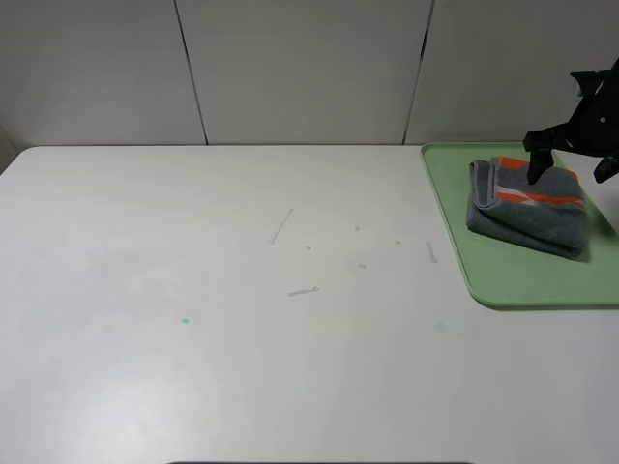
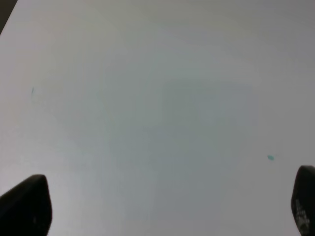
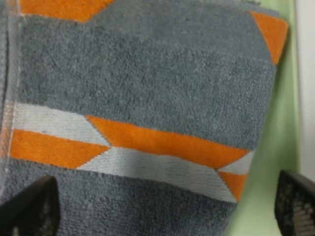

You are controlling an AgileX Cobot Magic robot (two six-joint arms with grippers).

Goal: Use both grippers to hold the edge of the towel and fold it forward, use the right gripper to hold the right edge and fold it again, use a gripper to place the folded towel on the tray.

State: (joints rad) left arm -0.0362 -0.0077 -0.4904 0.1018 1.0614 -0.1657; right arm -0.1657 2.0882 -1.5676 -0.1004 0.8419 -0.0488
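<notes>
Because the towel (image 1: 528, 208) is soft, light and floppy, it is best pinched at a thick folded edge. It is folded on the green tray (image 1: 503, 288). The right gripper (image 1: 573, 159) is wide, holding nothing.

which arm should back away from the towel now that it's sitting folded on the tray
The right gripper: it hangs open directly over the folded towel on the tray. The left gripper faces only bare table.

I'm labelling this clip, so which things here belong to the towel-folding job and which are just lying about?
Job:
- towel, folded, lying on the tray
- tray
- right gripper, open over the towel
- left gripper, open over bare table

Lying about:
- white table
- scuffs
- small teal spot
</notes>
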